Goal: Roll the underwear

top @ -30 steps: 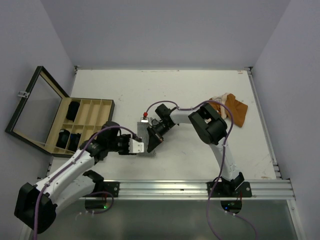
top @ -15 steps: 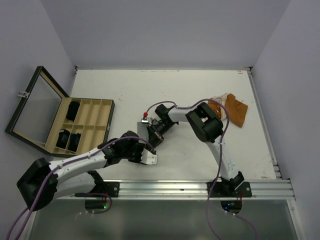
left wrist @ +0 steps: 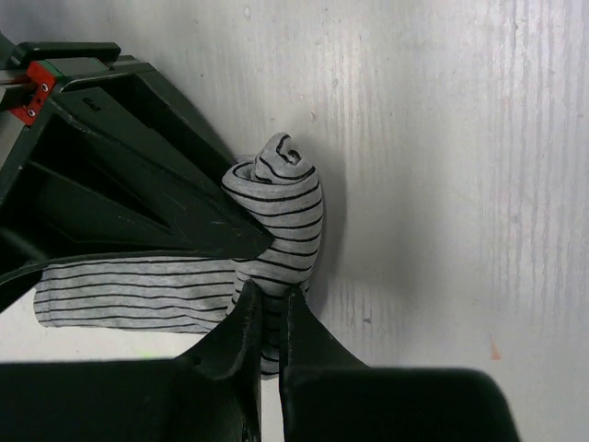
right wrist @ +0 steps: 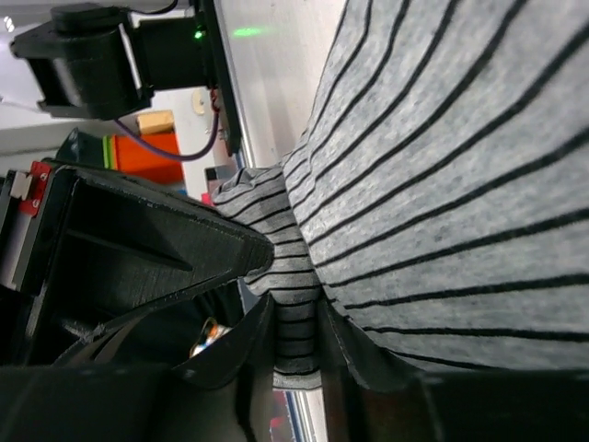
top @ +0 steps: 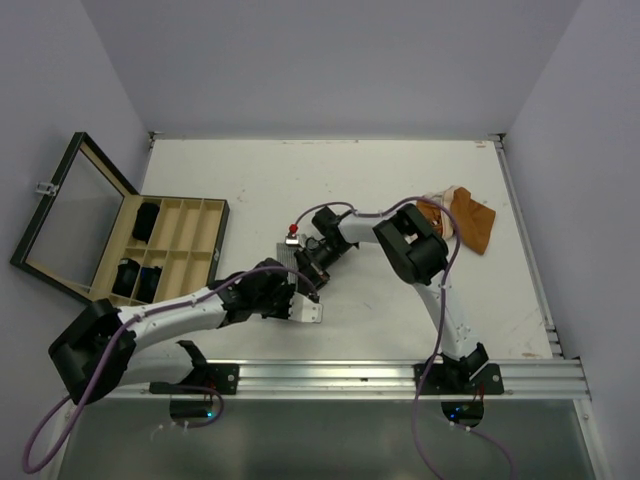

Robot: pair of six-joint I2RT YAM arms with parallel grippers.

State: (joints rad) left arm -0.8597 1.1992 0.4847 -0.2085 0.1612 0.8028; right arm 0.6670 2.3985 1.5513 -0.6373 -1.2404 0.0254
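Mid-roll here on the grey striped underwear point(left wrist: 285, 221), lying at the middle of the counter point(top: 380, 180) between both arms, one end coiled into a tight spiral, the rest flat. Left hand point(left wrist: 269, 308) pinched almost fully together on the near edge of the coil. Right hand point(right wrist: 296, 322) narrow, with striped cloth in the gap; gripping or letting go, cannot tell.

To do this well: hold the coil firm with the left, turn it over the flat tail in small even turns, pin that tail taut with the right so no slack bunches, and mind the two sets of fingers, crowded close together.

Underneath, a pale, scuffed, hard counter, likely easy for sliding cloth. Plain lilac walls on three sides, a metal rail point(top: 400, 375) along the near edge. Off left, an open wooden box point(top: 200, 250) with black underwear point(top: 147, 220) in some compartments. Far right, orange-brown underwear point(top: 472, 225) in a heap, well apart.
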